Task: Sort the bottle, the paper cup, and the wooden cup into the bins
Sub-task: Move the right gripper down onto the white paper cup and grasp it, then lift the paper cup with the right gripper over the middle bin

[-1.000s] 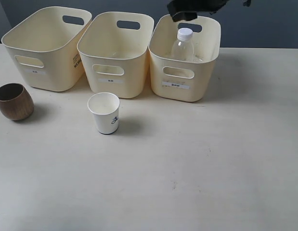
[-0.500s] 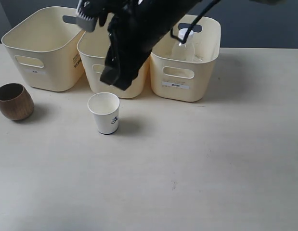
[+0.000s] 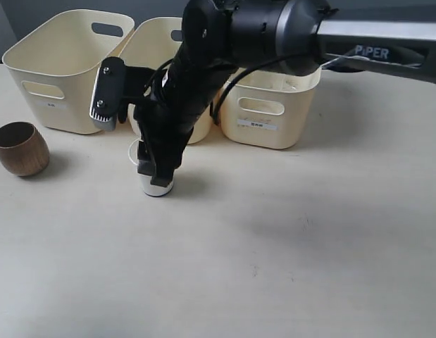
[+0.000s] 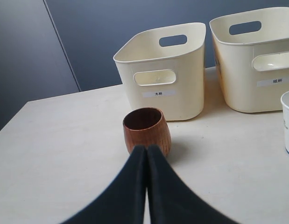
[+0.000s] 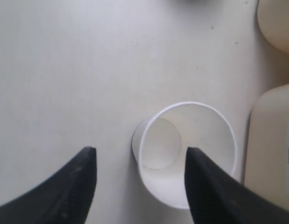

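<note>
Exterior: the right gripper (image 3: 155, 171) hangs low over the paper cup (image 3: 159, 187), which stands on the desk (image 3: 309, 246) in front of the middle one of three bins (image 3: 70, 84) along the far edge. The wooden cup (image 3: 20, 148) sits by the left edge. The bottle does not show.

Left wrist: the left gripper (image 4: 146, 153), pinched together and empty, points at the wooden cup.

Right wrist: jaws spread wide, holding nothing. One finger (image 5: 205, 186) is over the cup's mouth, the other outside its wall. The paper cup's pickup seems in hand. Next: sink lower, pinch the wall gently, lift.
</note>
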### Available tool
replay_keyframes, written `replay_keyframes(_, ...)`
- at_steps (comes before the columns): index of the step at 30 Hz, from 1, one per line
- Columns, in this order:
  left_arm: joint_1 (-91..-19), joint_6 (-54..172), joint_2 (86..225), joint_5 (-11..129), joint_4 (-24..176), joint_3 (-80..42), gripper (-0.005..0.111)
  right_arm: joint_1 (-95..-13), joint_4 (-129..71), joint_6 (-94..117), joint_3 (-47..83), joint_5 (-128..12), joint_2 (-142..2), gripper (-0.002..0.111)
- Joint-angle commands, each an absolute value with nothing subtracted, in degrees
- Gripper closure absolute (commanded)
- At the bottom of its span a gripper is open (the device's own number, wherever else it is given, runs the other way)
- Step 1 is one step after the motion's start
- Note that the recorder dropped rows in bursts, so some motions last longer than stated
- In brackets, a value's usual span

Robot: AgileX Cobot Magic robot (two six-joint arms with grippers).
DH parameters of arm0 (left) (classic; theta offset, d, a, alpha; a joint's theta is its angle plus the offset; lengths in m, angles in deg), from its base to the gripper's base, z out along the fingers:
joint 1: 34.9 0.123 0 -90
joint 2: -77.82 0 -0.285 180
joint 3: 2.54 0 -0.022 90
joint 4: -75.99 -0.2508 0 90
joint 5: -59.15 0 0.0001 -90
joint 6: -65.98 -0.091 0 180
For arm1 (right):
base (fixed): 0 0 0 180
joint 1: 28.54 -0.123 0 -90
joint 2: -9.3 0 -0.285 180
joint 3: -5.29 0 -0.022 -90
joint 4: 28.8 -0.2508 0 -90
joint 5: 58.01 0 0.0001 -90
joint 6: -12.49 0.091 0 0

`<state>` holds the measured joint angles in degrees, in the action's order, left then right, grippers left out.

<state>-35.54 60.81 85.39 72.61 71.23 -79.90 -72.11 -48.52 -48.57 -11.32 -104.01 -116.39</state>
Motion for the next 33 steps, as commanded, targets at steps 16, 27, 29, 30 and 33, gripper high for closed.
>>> replay_keyframes(16, -35.7, 60.9, 85.6, 72.4, 71.5, -79.8, 0.107, -72.2, -48.3, -49.0, -11.5, -98.0, -123.9, 0.107)
replay_keyframes(27, -35.7, 60.9, 85.6, 72.4, 71.5, -79.8, 0.107, -72.2, -48.3, -49.0, -11.5, -94.9, -113.4, 0.109)
replay_keyframes(29, -35.7, 60.9, 85.6, 72.4, 71.5, -79.8, 0.107, -72.2, -48.4, -48.8, -11.5, -93.5, -110.9, 0.109)
replay_keyframes(30, -35.7, 60.9, 85.6, 72.4, 71.5, -79.8, 0.107, -72.2, -48.4, -48.8, -11.5, -92.3, -109.8, 0.109)
replay_keyframes(33, -35.7, 60.9, 85.6, 72.4, 71.5, -79.8, 0.107, -72.0, -48.4, -48.4, -11.5, -89.5, -107.4, 0.109)
